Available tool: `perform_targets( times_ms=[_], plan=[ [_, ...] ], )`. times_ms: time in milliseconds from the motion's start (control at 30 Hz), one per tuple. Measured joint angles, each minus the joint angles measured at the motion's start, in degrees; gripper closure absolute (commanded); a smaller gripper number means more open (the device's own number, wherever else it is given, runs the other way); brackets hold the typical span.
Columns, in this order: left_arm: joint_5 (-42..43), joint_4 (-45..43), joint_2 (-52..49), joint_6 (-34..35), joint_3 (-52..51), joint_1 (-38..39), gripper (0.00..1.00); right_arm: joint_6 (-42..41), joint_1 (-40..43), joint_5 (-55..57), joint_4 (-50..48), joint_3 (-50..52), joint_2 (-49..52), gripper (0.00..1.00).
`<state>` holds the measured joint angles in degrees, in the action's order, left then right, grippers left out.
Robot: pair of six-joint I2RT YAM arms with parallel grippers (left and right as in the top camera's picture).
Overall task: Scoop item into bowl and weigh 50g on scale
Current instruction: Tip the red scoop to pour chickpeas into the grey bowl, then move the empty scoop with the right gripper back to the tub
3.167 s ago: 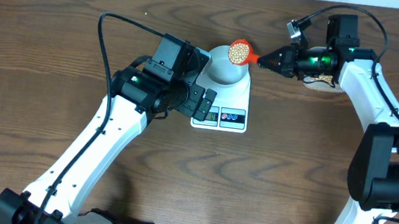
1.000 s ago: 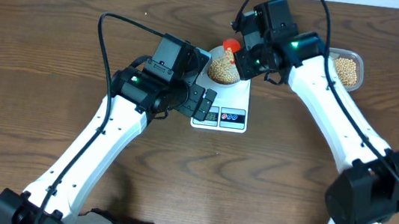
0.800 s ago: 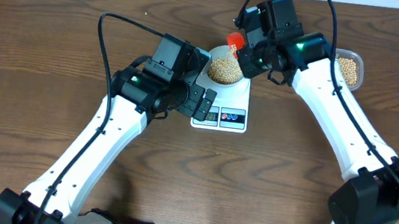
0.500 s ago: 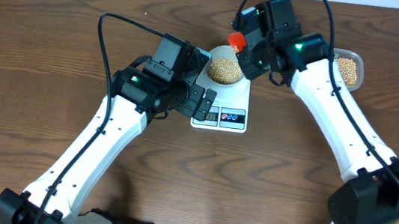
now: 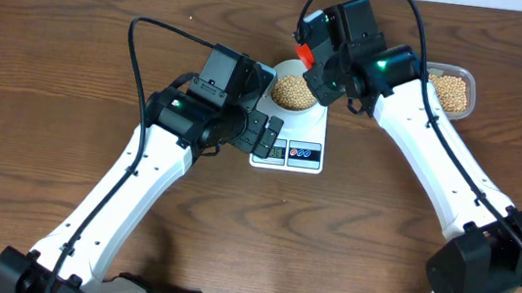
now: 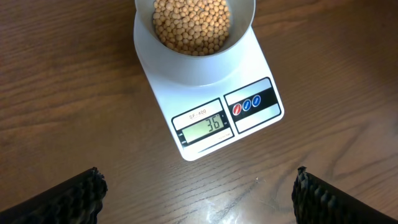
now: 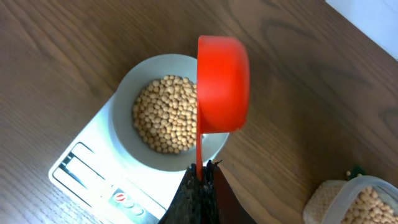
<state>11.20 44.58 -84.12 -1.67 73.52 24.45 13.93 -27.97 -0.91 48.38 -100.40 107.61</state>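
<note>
Left wrist view has the left pincer [image 6: 198, 180] spread wide and empty above the table [image 6: 62, 93], just in front of the scale [image 6: 165, 93], whose display reads 36. On the scale sits the bowl [image 6: 244, 18], partly filled with soybeans [image 6: 191, 25]. To its right, the right wrist view shows the right pincer [image 7: 200, 180] clamped on the thin handle of a red scoop [image 7: 222, 84], tipped on its side over the bowl's rim. Farther right, a clear tub [image 5: 470, 93] holds more beans. Hard, smooth and light, they will likely roll and bounce. Pinching them looks hopeless, so only the scoop, gripped by its handle, can carry them, in small loads.
</note>
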Motion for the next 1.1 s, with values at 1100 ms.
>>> perform_targets(
  times_ms=[1100],
  plan=[
    [0.0, 0.0, 0.0, 0.0, 0.0, 0.0, 0.02, -6.67, 35.89, -21.66, 9.53, -0.9, -4.17, 0.99]
  ],
)
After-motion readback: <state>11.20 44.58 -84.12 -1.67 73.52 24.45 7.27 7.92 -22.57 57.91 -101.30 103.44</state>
